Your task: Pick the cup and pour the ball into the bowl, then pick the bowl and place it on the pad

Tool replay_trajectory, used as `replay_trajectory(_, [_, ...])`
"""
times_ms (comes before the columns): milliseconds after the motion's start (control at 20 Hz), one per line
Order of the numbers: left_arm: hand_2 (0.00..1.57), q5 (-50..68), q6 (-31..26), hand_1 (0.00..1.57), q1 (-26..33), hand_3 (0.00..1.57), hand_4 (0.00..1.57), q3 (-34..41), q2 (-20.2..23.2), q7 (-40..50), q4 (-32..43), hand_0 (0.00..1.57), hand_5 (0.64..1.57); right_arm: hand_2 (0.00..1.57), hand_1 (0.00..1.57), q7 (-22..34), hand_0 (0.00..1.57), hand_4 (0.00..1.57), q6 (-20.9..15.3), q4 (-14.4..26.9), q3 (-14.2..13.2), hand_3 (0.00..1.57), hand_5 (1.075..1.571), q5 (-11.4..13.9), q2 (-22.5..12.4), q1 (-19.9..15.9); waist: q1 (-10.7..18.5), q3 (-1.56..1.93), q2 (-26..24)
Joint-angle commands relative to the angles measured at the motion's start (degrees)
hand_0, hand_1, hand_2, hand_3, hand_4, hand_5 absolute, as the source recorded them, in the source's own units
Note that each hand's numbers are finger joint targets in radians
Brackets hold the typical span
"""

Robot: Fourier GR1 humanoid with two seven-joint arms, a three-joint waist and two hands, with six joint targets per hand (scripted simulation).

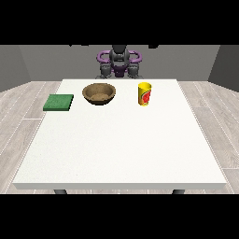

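A yellow cup (145,94) with a red label stands upright on the white table (121,149), right of centre near the far edge. The ball does not show; the cup's inside is hidden. To its left sits a brown wooden bowl (99,93), which looks empty. A flat green pad (59,102) lies further left, near the table's left edge. The robot (119,58) stands behind the far edge with both arms drawn in. The hand at the view's left (105,70) and the hand at the view's right (134,70) are drawn up, out of view above the frame, touching nothing.
The white table stretches wide toward the camera in front of the three objects. A grey wooden floor surrounds it.
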Motion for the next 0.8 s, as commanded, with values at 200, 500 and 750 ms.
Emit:
replay_trajectory(200, [0.0,-1.8,-2.0,0.0,-4.6,0.0,0.57,5.8,2.6,-23.6,12.1,0.0,1.507,0.0,0.0,-11.1,0.0,0.68,0.5,2.3,1.7,0.0,1.539,1.6,2.7,-4.0,-2.1,-0.07,17.4])
replay_trajectory(500, [0.0,-1.2,-4.9,0.0,-3.2,0.0,0.36,7.1,2.9,-35.3,22.7,0.0,1.483,0.0,0.0,-18.3,0.0,0.68,7.4,7.4,-6.7,0.0,1.551,-4.5,-3.3,-5.7,-2.7,-0.03,21.9])
replay_trajectory(750, [0.0,-0.8,-6.7,0.0,-6.8,0.0,0.0,8.3,3.6,-37.3,36.8,0.0,1.451,0.0,0.0,-14.4,0.0,0.67,8.4,9.5,-7.4,0.0,1.559,-6.3,-4.0,-3.8,-2.7,-0.02,14.4])
